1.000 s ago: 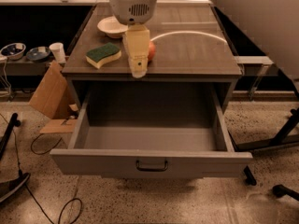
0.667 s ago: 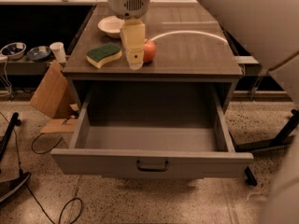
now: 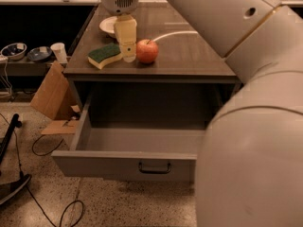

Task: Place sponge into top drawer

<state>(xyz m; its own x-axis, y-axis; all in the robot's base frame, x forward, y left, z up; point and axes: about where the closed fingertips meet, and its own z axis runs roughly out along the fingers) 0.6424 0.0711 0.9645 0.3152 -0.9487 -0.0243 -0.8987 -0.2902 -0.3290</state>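
1. Gripper (image 3: 128, 56): hanging tip-down over cabinet top (image 3: 194, 56), between sponge (image 3: 105, 55) and apple (image 3: 147, 51), just beside sponge's right end.
2. Jaw opening: cannot tell from this view. Nothing seen held.
3. Sponge: lying flat on cabinet top near front left edge, green side up, not grasped.
4. Drawer (image 3: 118, 164): pulled open below cabinet top, handle (image 3: 154, 168) facing front. No sponge in visible part; right side hidden by arm.
5. Judged done: drawer open; approach to sponge still under way.
6. Judged left: shift over sponge, grasp, lift, carry forward past front edge, lower into drawer, release.
7. Caution: apple close on right, bowl (image 3: 109, 25) behind; possible nudging during grasp.
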